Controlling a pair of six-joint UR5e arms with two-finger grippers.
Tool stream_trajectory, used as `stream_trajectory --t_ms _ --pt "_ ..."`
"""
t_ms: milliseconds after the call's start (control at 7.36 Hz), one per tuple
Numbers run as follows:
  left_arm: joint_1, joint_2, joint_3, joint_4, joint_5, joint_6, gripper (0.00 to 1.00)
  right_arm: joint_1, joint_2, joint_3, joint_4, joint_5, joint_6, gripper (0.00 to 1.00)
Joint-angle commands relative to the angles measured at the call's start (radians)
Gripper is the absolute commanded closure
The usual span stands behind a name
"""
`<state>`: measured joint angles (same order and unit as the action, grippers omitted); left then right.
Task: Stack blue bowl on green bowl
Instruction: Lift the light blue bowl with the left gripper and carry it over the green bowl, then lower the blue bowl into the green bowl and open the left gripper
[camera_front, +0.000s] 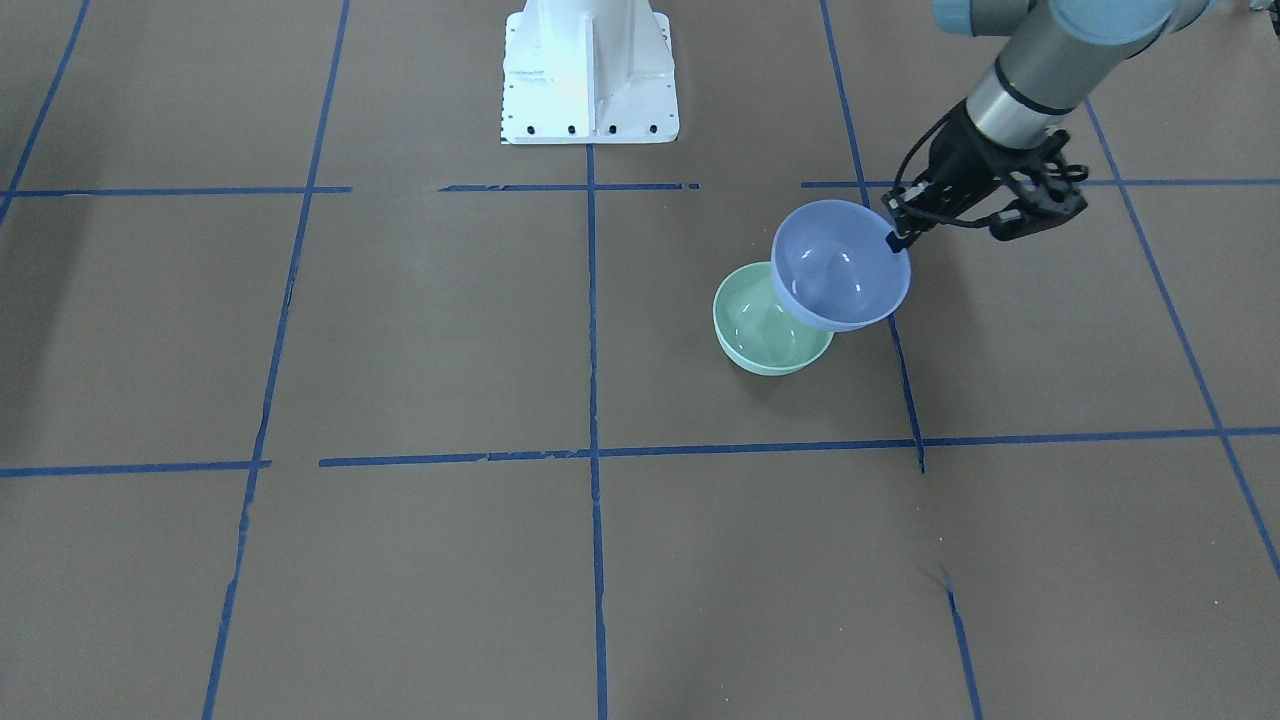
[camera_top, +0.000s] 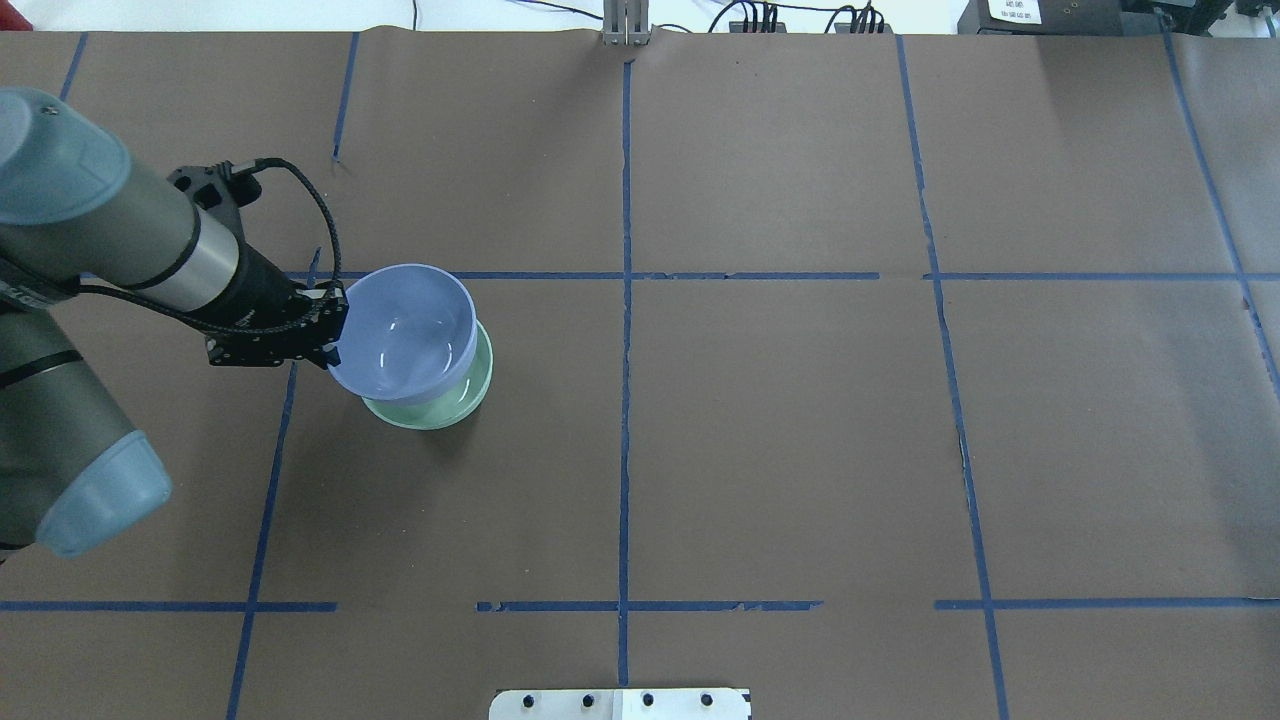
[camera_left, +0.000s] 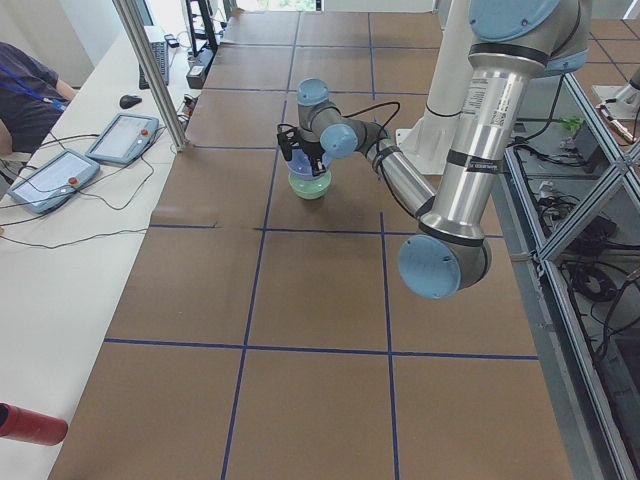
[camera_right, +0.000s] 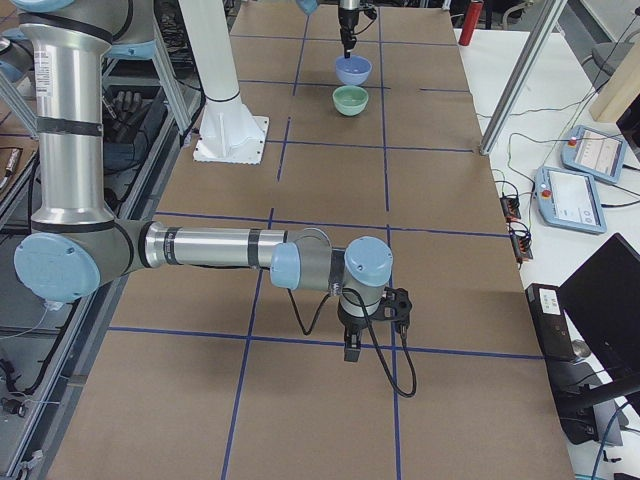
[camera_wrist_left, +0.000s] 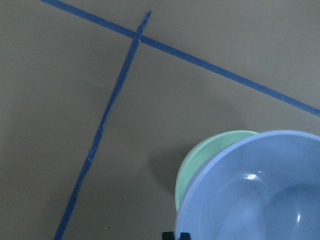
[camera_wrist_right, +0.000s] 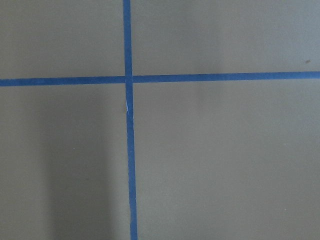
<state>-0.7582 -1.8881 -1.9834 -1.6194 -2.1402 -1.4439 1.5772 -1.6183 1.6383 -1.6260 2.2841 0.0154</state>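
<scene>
left gripper (camera_front: 893, 238): clamped on the rim of the blue bowl (camera_front: 840, 265), at the side of the rim nearest the left arm (camera_top: 120, 250).
blue bowl: held in the air, mouth up, over the green bowl (camera_front: 760, 335) and shifted off it toward the robot's left. The right-side view shows a gap between the two, so they are not nested.
green bowl: upright on the table (camera_top: 800, 450), in its left half. From overhead only a crescent of it shows past the blue bowl, on the side away from the gripper.
rims: in the left wrist view the blue rim crosses over the green one, and an arc of green shows beside it.
tape lines (camera_top: 625, 300): one cross line runs just beyond the bowls on the operators' side. One long line passes under the left gripper. The centre line is well apart from the bowls.
right gripper (camera_right: 352, 345): hangs over the table's right end, by a tape line and well apart from both bowls. It shows only from the side, and its fingers are apart.
right arm (camera_right: 210, 248): its forearm lies level above the table's right half.
base (camera_front: 590, 80): a white plate at the middle of the robot's edge, well apart from the bowls.
table edges: the operators' edge carries a post (camera_top: 625, 25) and cables (camera_top: 760, 15). The bowls sit well in from every edge.
room: brown paper lies all round the green bowl, and the blue bowl is the nearest thing to it.
</scene>
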Motion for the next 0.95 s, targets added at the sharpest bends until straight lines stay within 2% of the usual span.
stream_trajectory --t_ms 0,815 --pt "0.034 -0.026 0.076 -0.011 0.026 -0.023 1.0 0.0 0.0 0.0 0.0 0.0 0.001 0.0" --pt "0.036 -0.017 0.158 -0.115 0.046 -0.023 1.0 0.001 0.0 0.0 0.0 0.0 0.002 0.0"
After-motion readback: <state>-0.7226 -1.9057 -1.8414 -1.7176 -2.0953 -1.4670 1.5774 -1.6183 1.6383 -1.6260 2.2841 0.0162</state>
